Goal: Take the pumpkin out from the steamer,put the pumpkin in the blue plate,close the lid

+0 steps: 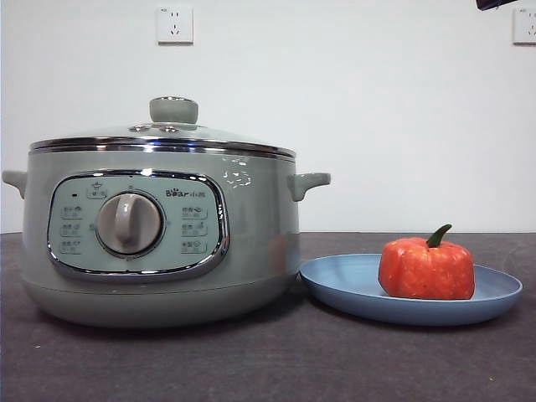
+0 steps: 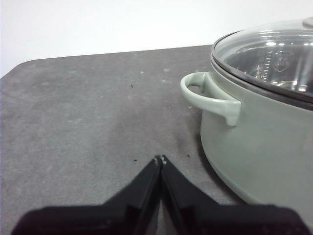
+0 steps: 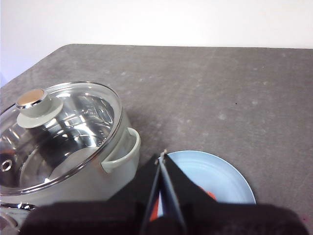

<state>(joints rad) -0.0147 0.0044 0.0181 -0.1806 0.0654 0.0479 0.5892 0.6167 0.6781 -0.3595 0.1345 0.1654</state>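
Observation:
The sage-green steamer [image 1: 159,239] stands at the left of the front view with the glass lid [image 1: 167,134] resting on it, knob up. Beside it the orange-red pumpkin [image 1: 426,268] sits on the blue plate [image 1: 352,289]. My left gripper [image 2: 160,159] is shut and holds nothing, hovering over the table off the steamer's [image 2: 259,147] handle side. My right gripper [image 3: 163,155] is shut and holds nothing, high above the blue plate [image 3: 220,171] and next to the lidded steamer [image 3: 63,147]; only a sliver of the pumpkin [image 3: 209,195] shows past its jaws.
A dark grey tabletop [image 1: 268,368] runs under everything, with a white wall and power sockets [image 1: 174,24] behind. A black arm tip [image 1: 496,3] shows at the top right corner of the front view.

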